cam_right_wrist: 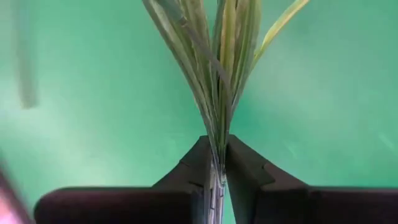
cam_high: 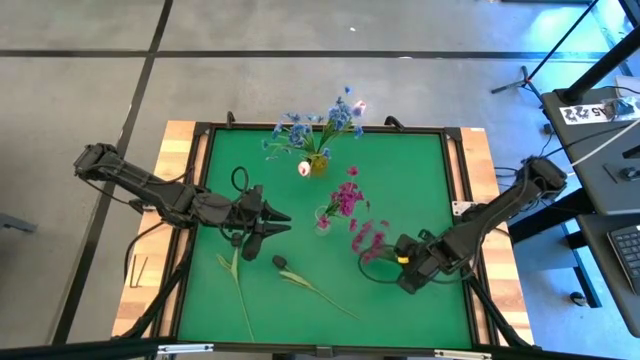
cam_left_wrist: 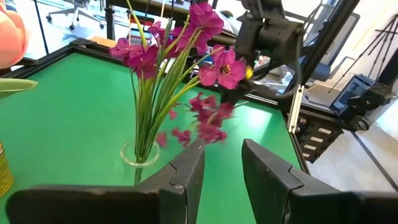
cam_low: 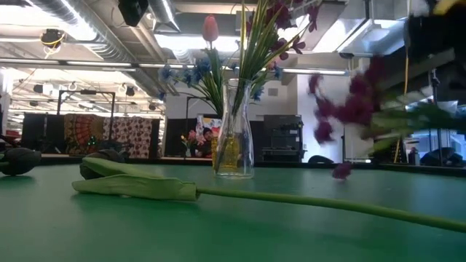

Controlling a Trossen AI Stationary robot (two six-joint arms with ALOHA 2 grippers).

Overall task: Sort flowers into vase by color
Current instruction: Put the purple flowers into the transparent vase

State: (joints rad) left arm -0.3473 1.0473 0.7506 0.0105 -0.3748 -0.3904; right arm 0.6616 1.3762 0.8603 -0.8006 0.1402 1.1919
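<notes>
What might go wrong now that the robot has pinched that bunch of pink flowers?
The right gripper pinches only the thin stems of the magenta flowers, so they might slip or droop. The clear vase already holds a magenta bunch and looks light, so pushing more stems in may tip it. The left gripper hovers close by, with dark-budded stems lying near, so the arms might crowd each other.

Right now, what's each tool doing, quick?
Left tool: open, holding nothing, over the mat near the magenta vase.
Right tool: closed on the stems of a magenta flower bunch.
</notes>
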